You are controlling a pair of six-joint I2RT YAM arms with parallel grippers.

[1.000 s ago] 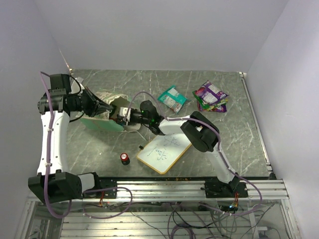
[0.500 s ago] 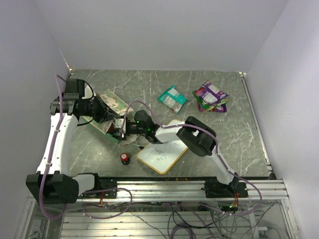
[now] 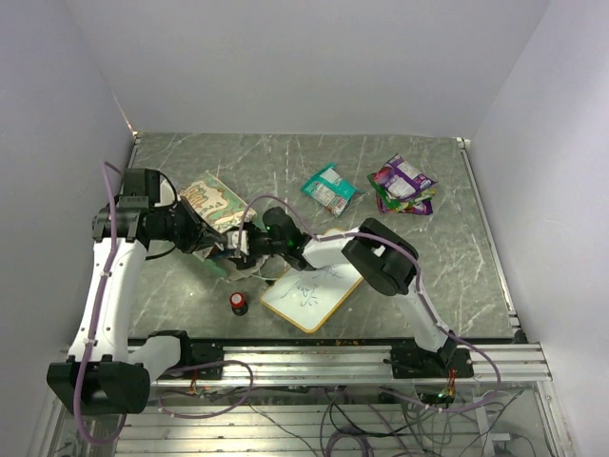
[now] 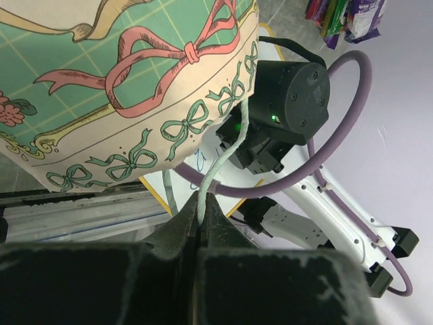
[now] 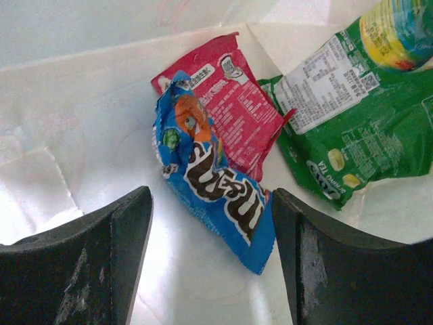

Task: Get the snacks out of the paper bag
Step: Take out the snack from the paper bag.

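at the near-right edge of the paper bag [image 3: 211, 198]: left gripper [image 4: 201, 203], clamped tight on the bag's white string handle [image 4: 233, 145]. inside the bag's mouth: right gripper [image 5: 210, 196], spread wide and holding nothing, 1 finger on each side of a blue packet [image 5: 216, 183]. partly under that packet, a pink-red packet [image 5: 237, 95]; just right of both, a green packet [image 5: 345, 135], all 3 on the bag's cream lining. on the near side of the bag: red-capped cylinder [image 3: 238, 303]. near-right of the bag: whiteboard [image 3: 309, 286]. right of the bag, well apart: a green-and-white packet [image 3: 328, 188]; farther right still, purple packets [image 3: 402, 186] in a pile.
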